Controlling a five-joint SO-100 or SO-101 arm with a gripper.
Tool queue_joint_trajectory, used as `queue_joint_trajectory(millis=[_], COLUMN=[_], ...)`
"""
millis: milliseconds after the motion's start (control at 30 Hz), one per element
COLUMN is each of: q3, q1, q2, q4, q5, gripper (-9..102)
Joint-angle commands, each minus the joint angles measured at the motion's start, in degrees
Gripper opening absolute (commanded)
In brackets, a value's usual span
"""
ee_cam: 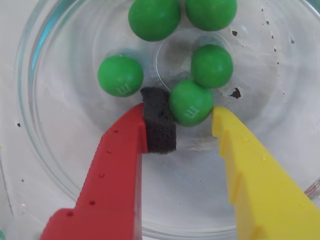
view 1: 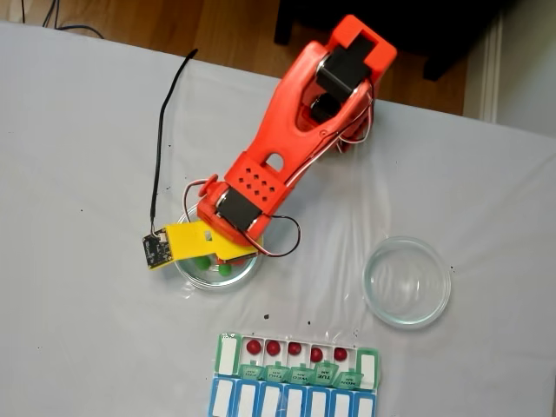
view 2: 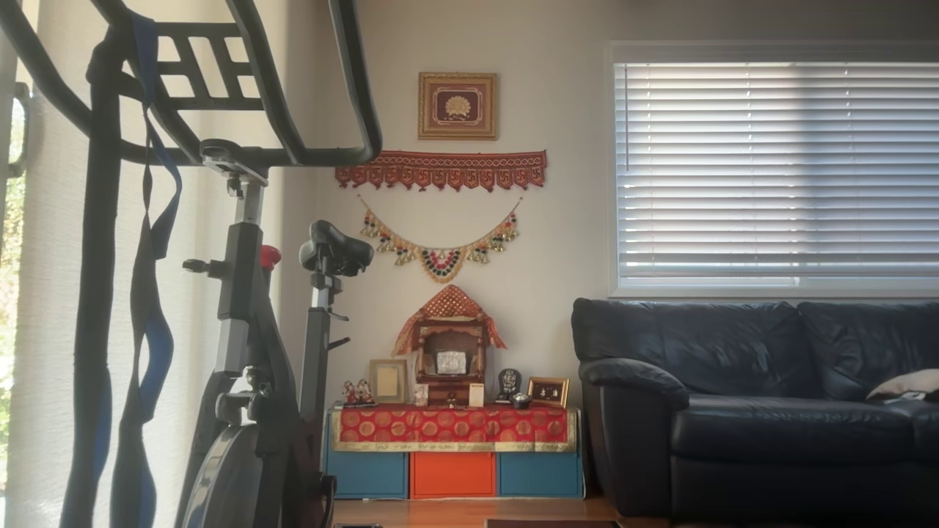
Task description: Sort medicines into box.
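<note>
Five green medicines lie in a clear glass dish. In the wrist view my gripper reaches into it, its red finger's black foam pad and yellow fingertip both touching one green medicine that rests on the dish floor. The other green ones lie just beyond. In the fixed view the gripper is low over this dish. The box lies at the table's near edge with its green lids flipped open and red medicines in five compartments.
A blue-and-white organiser row lies against the box's near side. A second, bare glass dish stands to the right. The orange arm stretches in from the far side, and a black cable trails to the left. Black specks dot the cloth.
</note>
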State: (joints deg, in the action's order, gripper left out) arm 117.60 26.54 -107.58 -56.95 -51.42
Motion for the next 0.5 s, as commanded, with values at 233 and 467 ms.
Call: queue_joint_trajectory(millis=[233,467], q3=[1.4,1.8], q1=[-0.2,0.1], q2=[-5.4,-5.7], q4=[4.4,5.7], q5=[-0.8,-0.9], gripper=[13,13])
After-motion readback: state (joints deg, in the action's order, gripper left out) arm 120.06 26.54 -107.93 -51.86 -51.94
